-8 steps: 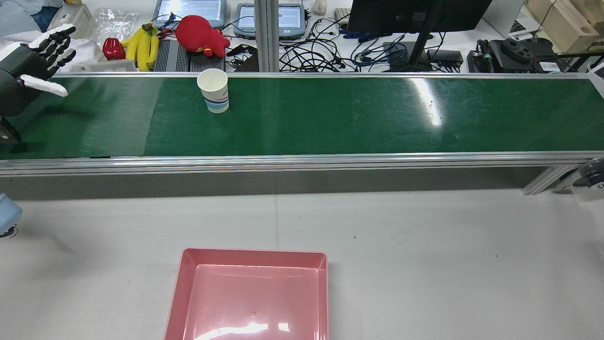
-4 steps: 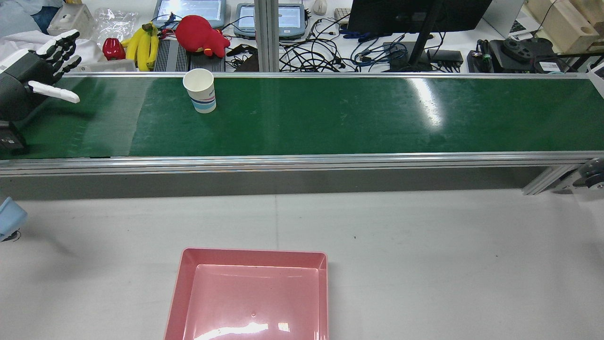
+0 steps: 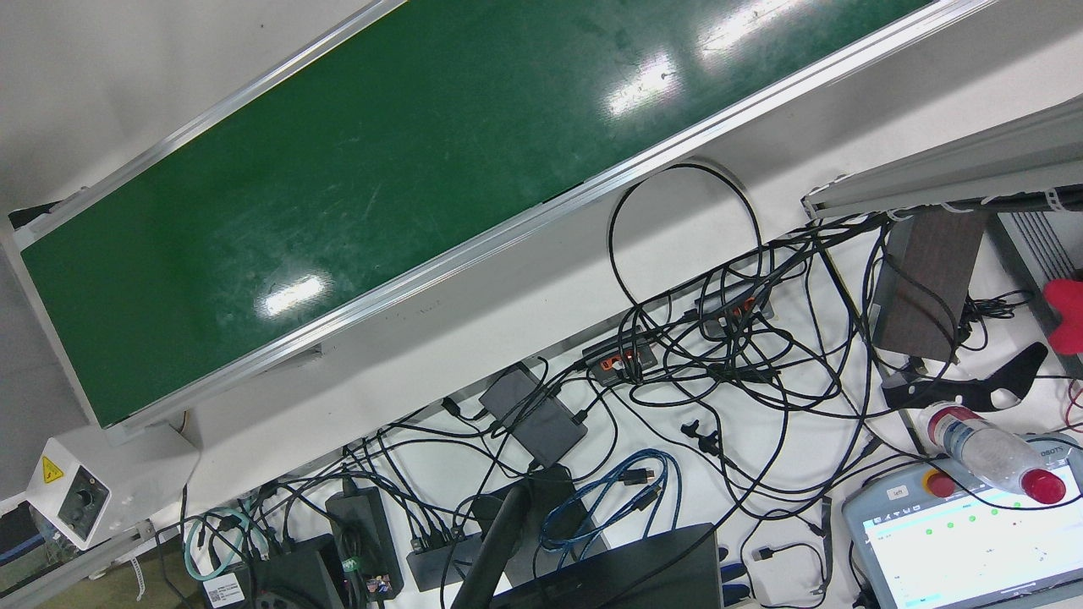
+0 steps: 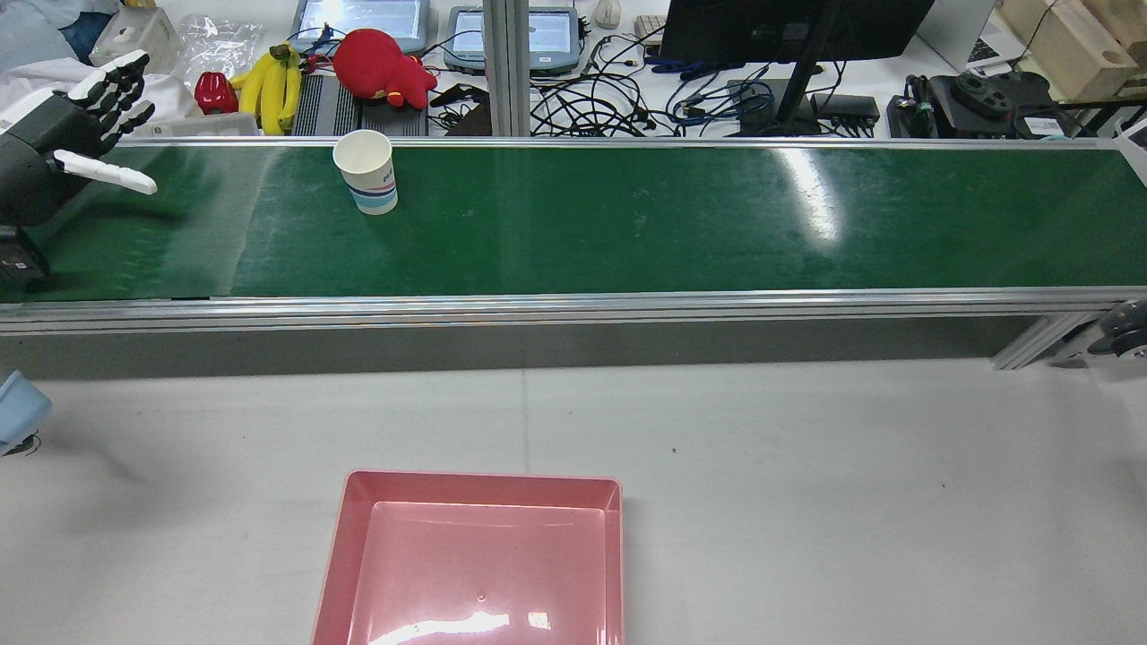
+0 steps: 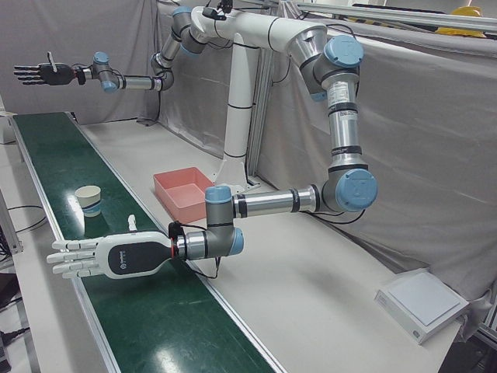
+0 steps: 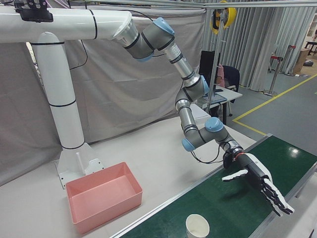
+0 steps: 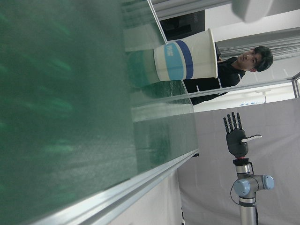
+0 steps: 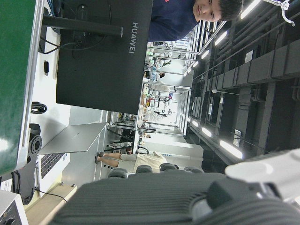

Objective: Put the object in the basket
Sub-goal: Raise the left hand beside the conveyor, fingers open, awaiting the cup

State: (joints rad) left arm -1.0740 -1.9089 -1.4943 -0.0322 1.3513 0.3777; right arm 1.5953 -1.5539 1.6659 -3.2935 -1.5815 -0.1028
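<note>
White paper cup (image 4: pixel 366 172) banded pale and dark blue. Glossy dark green conveyor belt (image 4: pixel 627 219) edged in silver. Pink rectangular plastic basket (image 4: pixel 475 564). Pale grey counter (image 4: pixel 806 493). Black-and-white left hand (image 5: pixel 105 257).

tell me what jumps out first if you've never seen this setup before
The long green conveyor belt crossing the station, with a lone paper cup standing upright near its far edge. At the belt's left end in the rear view, the open left hand hovers with fingers spread, holding nothing. An empty pink basket sits on the grey table on the near side of the belt.
</note>
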